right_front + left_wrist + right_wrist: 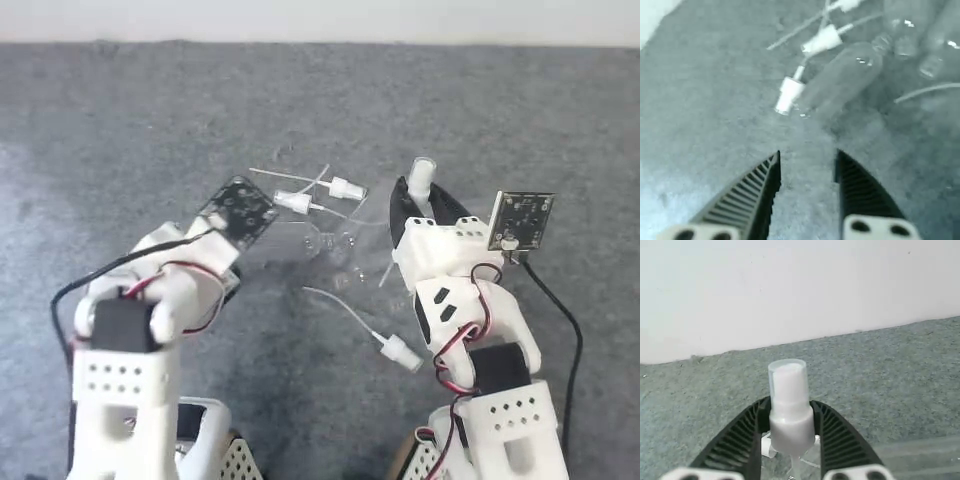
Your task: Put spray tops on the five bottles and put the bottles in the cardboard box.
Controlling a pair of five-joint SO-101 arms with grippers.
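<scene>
**Right gripper [790,415] clamped on a spray top [788,390]; left gripper [805,172] held open**

The spray top is pinched round its white collar by the black ribbed jaws of the right gripper. It is held upright, with the clear cap raised above the fingertips and the thin dip tube hung down between them. In the high view the held top is seen at about 2 o'clock from the clear bottles [325,240], with the white wall [790,290] behind it at 12 o'clock.

The jaws of the left gripper are spread fairly wide and nothing is held between them. The grey mat [700,100] is seen through the gap. Just past the jaws, a loose top [789,95] is seen lying just beside the end of one clear bottle [845,75], which is laid on its side.

The clear bottles are gathered on their sides at the middle of the mat. Their number cannot be told, since they are transparent and overlapped. Two more tops [345,188] [290,201] are laid at 12 o'clock from the bottles, with their tubes crossed. Another spray head [400,352] is laid apart at 5 o'clock from them, its curved tube trailed back toward 10 o'clock.

The left arm [150,310] is placed at 8 o'clock from the bottles and the right arm [470,330] at 4 o'clock.
</scene>
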